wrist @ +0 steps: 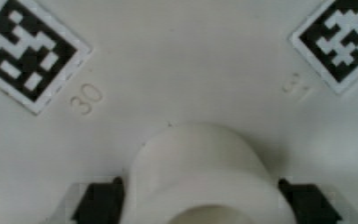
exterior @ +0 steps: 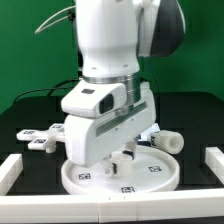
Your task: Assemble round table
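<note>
Gripper: I am looking at the arm's two-finger gripper (exterior: 120,165) set low over the middle of the large rimmed round white plastic disc (exterior: 90,183), with its fingers pointing straight down at the disc's face.
Gripper opening: in the wrist view the gripper (wrist: 197,200) is showing its dark pads (wrist: 101,200) close on either side of a white rounded stub (wrist: 197,165). They are pressing on it, not only flanking it.
Stub: it is rising from the tagged face of the disc (wrist: 176,70). I am reading it as the disc's own centre hub, but that is only a judgement.
Disc: it is lying flat on the black table at the near edge of the exterior view, directly beneath the wrist.
Leg: the short thick white cylinder leg (exterior: 170,141) is lying on its side just beyond the disc's rim, towards the exterior view's right of the gripper. Its long axis is running roughly level with the table, not upright.
Base: the flat cross-shaped white base (exterior: 38,136) is lying on the opposite side, towards the exterior view's left, apart from the disc.
Next reach: I am judging that fetching the leg means lifting clear and travelling towards the exterior view's right, with the fingers turned across that level axis.
</note>
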### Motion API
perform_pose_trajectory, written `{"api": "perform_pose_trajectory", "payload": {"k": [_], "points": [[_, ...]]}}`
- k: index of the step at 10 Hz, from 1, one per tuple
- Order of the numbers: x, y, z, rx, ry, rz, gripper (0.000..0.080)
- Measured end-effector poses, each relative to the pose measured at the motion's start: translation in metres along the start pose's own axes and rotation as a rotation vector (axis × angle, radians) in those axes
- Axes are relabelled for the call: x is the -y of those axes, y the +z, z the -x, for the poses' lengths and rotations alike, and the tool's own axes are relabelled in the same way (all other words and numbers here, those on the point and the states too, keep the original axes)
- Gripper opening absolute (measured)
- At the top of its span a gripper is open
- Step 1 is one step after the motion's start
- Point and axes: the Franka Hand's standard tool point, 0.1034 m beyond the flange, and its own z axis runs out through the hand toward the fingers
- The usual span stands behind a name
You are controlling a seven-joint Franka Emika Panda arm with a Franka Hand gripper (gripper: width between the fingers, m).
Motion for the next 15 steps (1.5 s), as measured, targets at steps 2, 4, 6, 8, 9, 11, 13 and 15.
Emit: {"api": "perform_pose_trajectory", "payload": {"k": [2, 4, 6, 8, 9, 11, 13, 15], "points": [[0.004, 0.001, -0.02, -0.01, -0.007, 0.011, 0.0412], [0.007, 0.001, -0.028, -0.008, -0.008, 0.008, 0.0412], [0.012, 0.002, -0.034, -0.005, 0.006, 0.004, 0.0412], [0.014, 0.002, -0.036, -0.005, 0.014, 0.003, 0.0412], [0.015, 0.002, -0.038, -0.005, 0.022, 0.003, 0.0412], [0.02, 0.003, -0.044, -0.005, 0.042, 0.003, 0.0412], [0.022, 0.003, -0.046, -0.003, 0.048, 0.001, 0.0412], [0.023, 0.003, -0.046, -0.003, 0.053, 0.001, 0.0412]]}}
